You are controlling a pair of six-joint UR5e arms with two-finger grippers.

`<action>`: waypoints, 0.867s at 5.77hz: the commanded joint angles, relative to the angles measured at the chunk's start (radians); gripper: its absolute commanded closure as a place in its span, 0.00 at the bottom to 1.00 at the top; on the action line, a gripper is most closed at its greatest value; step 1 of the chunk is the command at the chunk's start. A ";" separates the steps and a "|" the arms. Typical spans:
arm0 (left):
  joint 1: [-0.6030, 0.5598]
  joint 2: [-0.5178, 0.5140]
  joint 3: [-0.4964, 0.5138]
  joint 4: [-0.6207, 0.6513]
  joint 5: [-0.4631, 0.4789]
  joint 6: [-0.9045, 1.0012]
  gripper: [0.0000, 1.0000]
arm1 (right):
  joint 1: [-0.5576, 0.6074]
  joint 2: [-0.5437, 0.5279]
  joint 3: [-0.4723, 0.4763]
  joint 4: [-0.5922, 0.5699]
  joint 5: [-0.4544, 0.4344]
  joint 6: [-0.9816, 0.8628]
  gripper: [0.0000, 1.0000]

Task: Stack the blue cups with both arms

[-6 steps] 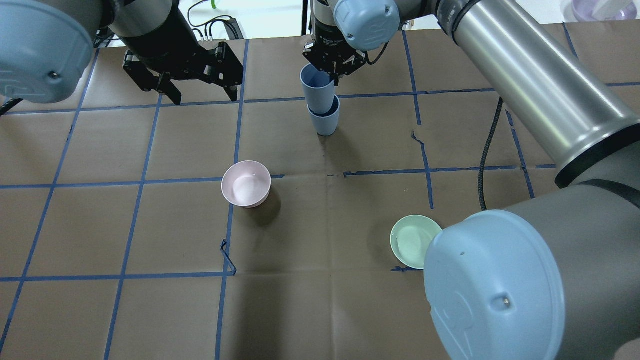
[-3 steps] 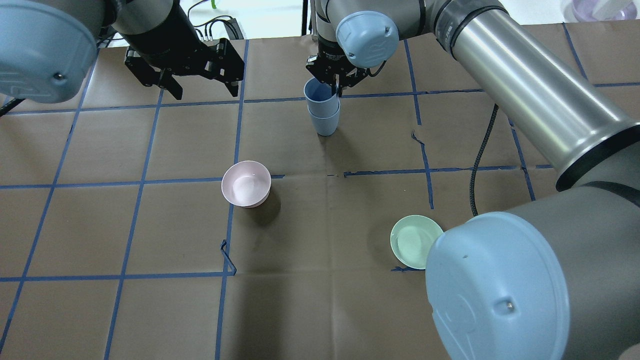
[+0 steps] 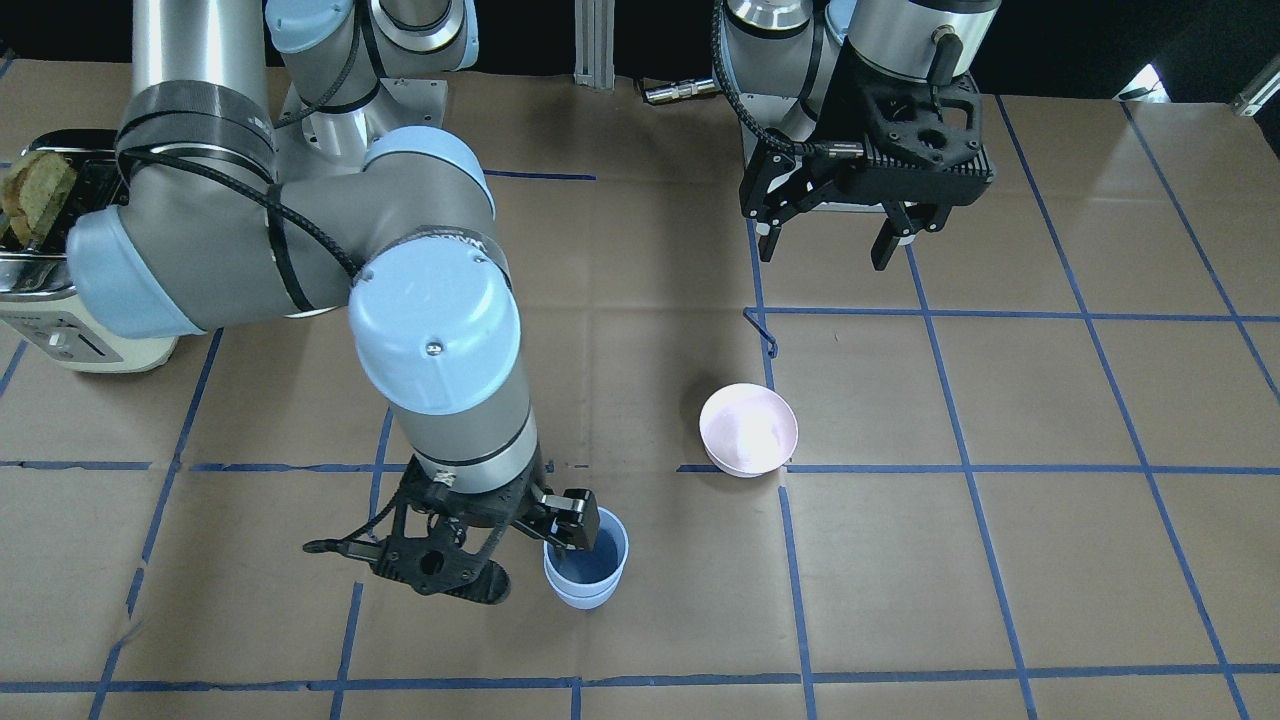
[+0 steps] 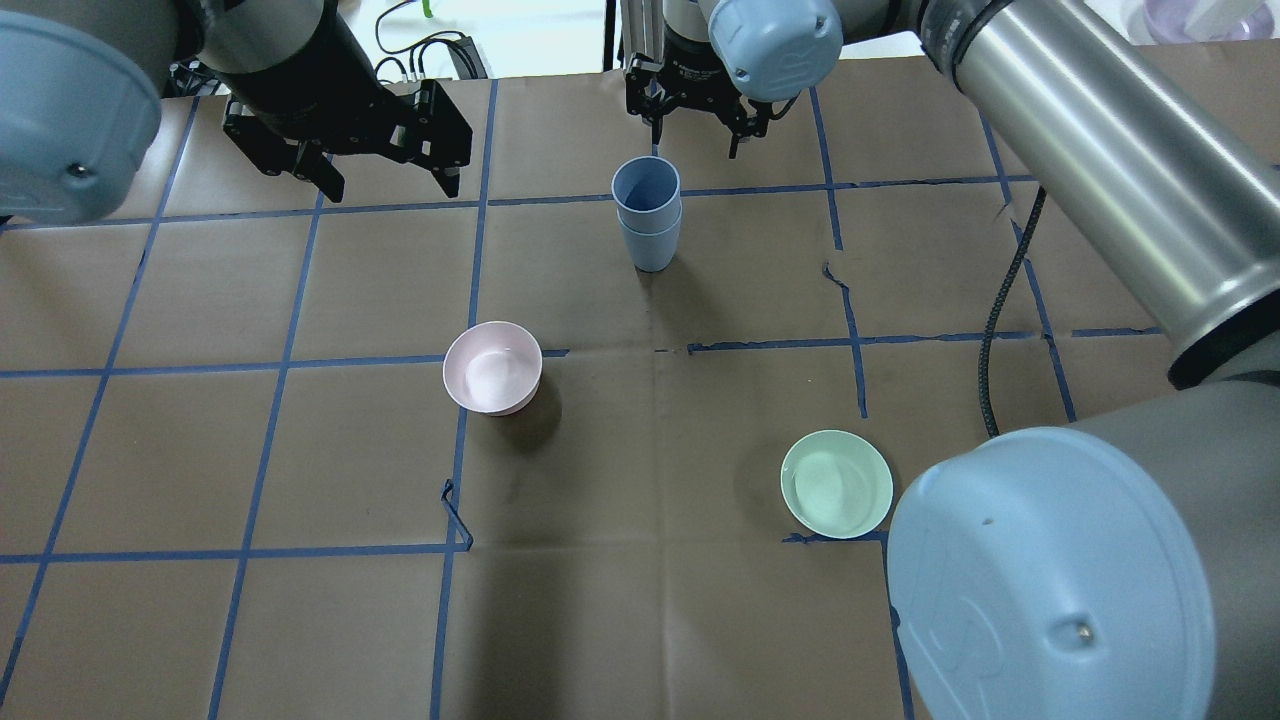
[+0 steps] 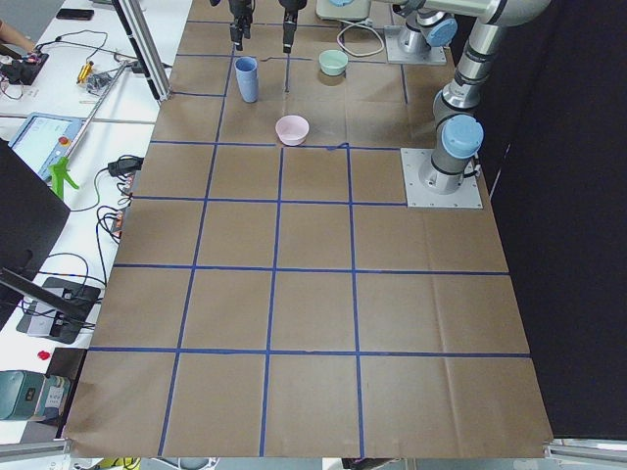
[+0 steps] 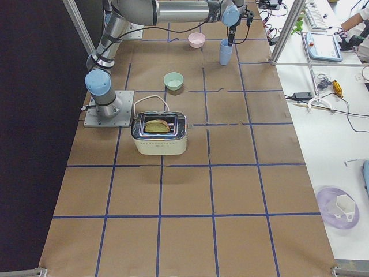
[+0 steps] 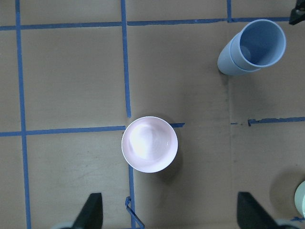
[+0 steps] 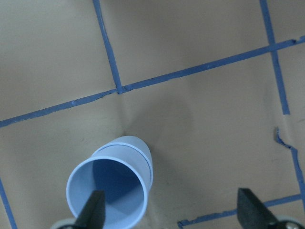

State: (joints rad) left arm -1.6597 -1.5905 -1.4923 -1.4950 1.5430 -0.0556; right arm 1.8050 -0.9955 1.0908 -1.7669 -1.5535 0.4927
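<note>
The two blue cups [image 4: 648, 215] stand nested one inside the other on the table at the far middle; they also show in the front view [image 3: 587, 572], the left wrist view [image 7: 252, 47] and the right wrist view [image 8: 112, 186]. My right gripper [image 4: 696, 140] is open and empty, raised just beyond the stack and not touching it; in the front view [image 3: 530, 560] one finger overlaps the cup's rim. My left gripper [image 4: 392, 188] is open and empty, hovering to the left of the cups, and also shows in the front view [image 3: 823, 255].
A pale pink bowl [image 4: 492, 367] stands mid-table, nearer the robot than the cups. A mint-green bowl [image 4: 836, 483] stands on the right, by my right arm's elbow. A toaster [image 6: 159, 133] holding bread stands on the table's right half. Blue tape lines grid the brown paper.
My right gripper has let go of the upper cup, opened and drawn up and away. The upper cup now sits deeper in the lower one. My left gripper has shifted slightly left.
</note>
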 commanded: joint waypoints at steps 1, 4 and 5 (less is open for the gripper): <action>0.000 -0.006 -0.003 -0.001 0.005 -0.009 0.01 | -0.086 -0.118 0.008 0.105 -0.005 -0.166 0.00; 0.009 -0.041 -0.008 -0.005 0.003 -0.010 0.01 | -0.306 -0.375 0.149 0.437 -0.016 -0.514 0.00; 0.008 -0.036 -0.008 -0.007 0.008 -0.012 0.01 | -0.302 -0.429 0.249 0.372 -0.007 -0.443 0.00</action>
State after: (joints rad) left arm -1.6518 -1.6224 -1.4997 -1.5007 1.5477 -0.0651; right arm 1.5146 -1.3659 1.2487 -1.3681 -1.5653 0.0203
